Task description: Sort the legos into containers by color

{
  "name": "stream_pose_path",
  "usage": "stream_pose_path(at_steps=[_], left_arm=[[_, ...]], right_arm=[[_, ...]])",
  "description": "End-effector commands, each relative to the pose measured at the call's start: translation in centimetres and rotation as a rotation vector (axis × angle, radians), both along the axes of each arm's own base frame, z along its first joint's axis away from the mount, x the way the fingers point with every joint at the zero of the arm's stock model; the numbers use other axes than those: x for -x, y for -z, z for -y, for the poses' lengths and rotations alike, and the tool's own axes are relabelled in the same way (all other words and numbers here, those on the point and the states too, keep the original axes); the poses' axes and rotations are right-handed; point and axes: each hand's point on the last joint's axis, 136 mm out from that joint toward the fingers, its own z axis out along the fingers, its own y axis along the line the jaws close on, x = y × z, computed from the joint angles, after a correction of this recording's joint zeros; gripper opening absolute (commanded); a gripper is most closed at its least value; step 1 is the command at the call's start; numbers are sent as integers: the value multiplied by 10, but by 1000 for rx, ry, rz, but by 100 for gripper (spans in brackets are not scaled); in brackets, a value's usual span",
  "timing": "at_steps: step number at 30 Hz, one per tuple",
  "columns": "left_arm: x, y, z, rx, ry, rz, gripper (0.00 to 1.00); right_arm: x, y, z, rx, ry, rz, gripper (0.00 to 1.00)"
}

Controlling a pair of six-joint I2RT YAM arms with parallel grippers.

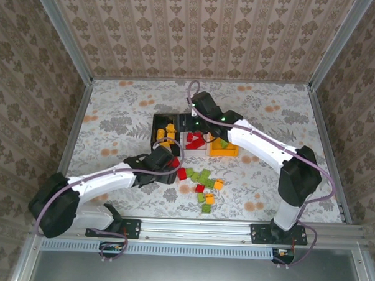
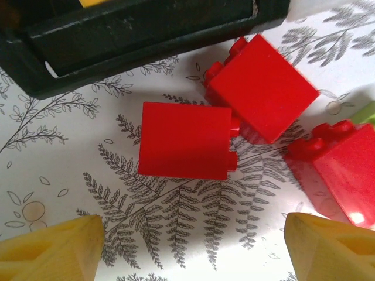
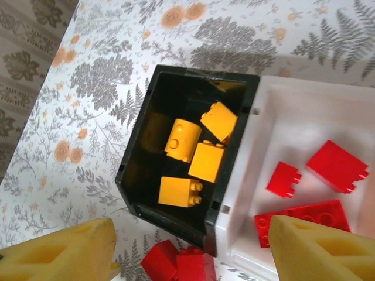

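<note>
Three containers in a row, sorting partway done. Black bin (image 1: pixel 155 128) holds four yellow-orange legos (image 3: pixel 193 152) that I can count. White bin (image 3: pixel 304 88) right beside it holds several red legos (image 3: pixel 337 165). Orange bin (image 1: pixel 224 152), beyond the white one, has some green legos (image 1: pixel 223 143). No wrong colours that I can spot.

Left on the surface (image 1: pixel 114 112), on the black bin's near side: three loose red bricks (image 1: pixel 174 162) just off its wall. Further off is a scatter of green bricks (image 1: pixel 201 176) with two orange bricks (image 1: pixel 218 185) and one more red mixed in. Call it roughly half done, about a dozen to go.

Left gripper (image 2: pixel 194 234) is low over the reds near the black bin, fingers apart, nothing between them. Middle red brick (image 2: pixel 184 140) lies on its side, studs pointing along the black bin's wall toward its neighbour. It is nearly square, and the slightly longer axis runs along that wall too. Neighbour red brick (image 2: pixel 261 88) is skewed, studs aimed at the black bin. The middle one is the next pick, my guess.

Right gripper (image 3: pixel 193 246) hangs above the black bin and white bin, fingers apart, empty.
</note>
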Motion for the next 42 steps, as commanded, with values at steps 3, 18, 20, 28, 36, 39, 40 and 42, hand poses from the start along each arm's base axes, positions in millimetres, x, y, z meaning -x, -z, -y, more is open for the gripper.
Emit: stream_pose_path(at_steps=[3,18,20,28,36,39,40,42], left_arm=[[-16,5,1,-79,25,64,80],[-46,22,15,-83,43,125,64],[-42,22,15,-77,45,117,57],[-8,-8,17,-46,62,129,40],[-10,-96,58,167,120,195,41],[-38,-112,88,235,141,187,40],[-49,-116,97,265,140,188,40],[-73,-117,114,299,136,184,40]], right_arm=[[0,-16,16,-48,46,38,71],[4,-29,36,-55,75,69,72],[4,-30,41,-59,83,71,72],[5,-31,59,-61,120,74,72],[19,-6,102,-54,222,35,72],[30,2,123,-48,264,25,72],[34,6,128,-44,272,17,72],[43,12,138,-27,284,5,72]])
